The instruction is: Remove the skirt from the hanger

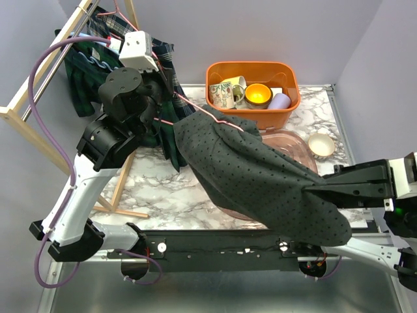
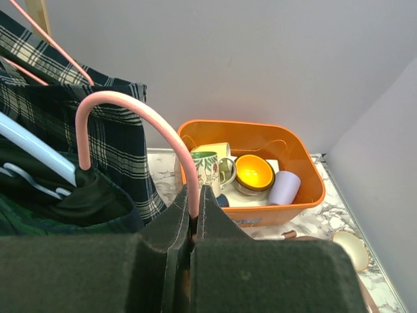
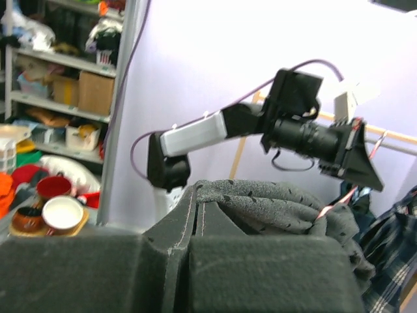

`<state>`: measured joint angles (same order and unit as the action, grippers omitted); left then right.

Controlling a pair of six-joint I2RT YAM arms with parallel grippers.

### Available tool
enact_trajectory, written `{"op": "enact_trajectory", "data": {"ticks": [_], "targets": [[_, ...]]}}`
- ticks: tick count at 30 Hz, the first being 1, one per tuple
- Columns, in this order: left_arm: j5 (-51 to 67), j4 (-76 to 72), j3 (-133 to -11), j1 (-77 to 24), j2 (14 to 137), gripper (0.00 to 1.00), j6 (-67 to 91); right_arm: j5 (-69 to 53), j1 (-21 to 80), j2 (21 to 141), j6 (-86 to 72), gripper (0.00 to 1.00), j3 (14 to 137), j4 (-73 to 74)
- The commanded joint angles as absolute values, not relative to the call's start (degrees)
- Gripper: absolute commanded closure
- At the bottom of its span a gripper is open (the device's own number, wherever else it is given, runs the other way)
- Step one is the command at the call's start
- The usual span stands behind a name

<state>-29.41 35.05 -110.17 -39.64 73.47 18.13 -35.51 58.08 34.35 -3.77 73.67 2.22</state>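
Over the table, the skirt stretches from far left to near right. At its far-left end the left gripper pinches the pink hanger by its hook; the right gripper is clamped on its near-right end.

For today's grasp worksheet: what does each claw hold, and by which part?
Left claw: the pink hanger, at the base of its hook. Right claw: the grey skirt, by the end farthest from the hanger.
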Motion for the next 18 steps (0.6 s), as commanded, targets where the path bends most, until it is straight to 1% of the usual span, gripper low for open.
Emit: {"op": "enact_trajectory", "data": {"ticks": [1, 2, 6, 8, 10, 11, 12, 14, 16, 18], "targets": [[-38.5, 34.5, -108.3, -37.5, 73.1, 1.00, 12.1, -38.2, 58.7, 32.1, -7.9, 0.99, 78.6, -16.2], [-38.6, 34.4, -108.2, -37.5, 73.0, 1.00, 11.9, -42.1, 58.7, 33.1, -8.0, 0.99, 82.2, -15.2], [-39.2, 34.1, -107.9, -37.5, 72.9, 1.00, 11.3, -52.9, 58.8, 37.5, -13.8, 0.99, 88.1, -16.2], [-39.7, 34.0, -108.3, -37.4, 73.1, 1.00, 11.2, -57.3, 58.7, 40.1, -14.3, 0.99, 90.6, -14.1], [-39.2, 35.6, -109.4, -37.5, 73.6, 1.00, 12.7, -55.2, 58.8, 40.6, -10.5, 0.99, 92.5, -4.8], [-36.6, 36.3, -111.7, -37.5, 73.7, 1.00, 13.8, -50.6, 58.7, 39.8, -8.5, 0.99, 91.0, -2.0], [-34.6, 37.0, -112.8, -37.5, 73.7, 1.00, 14.8, -47.7, 58.7, 39.1, -5.7, 0.99, 86.0, 1.4], [-28.5, 36.5, -114.1, -37.5, 72.7, 1.00, 18.1, -40.1, 58.8, 38.5, -4.4, 0.99, 80.3, 2.3], [-25.3, 35.4, -114.3, -37.4, 72.2, 1.00, 19.9, -37.3, 58.7, 40.5, -3.1, 0.99, 76.8, 4.0], [-21.2, 34.8, -114.5, -37.4, 71.7, 1.00, 21.9, -37.4, 58.8, 44.1, -3.4, 0.99, 76.6, 4.1]]}}
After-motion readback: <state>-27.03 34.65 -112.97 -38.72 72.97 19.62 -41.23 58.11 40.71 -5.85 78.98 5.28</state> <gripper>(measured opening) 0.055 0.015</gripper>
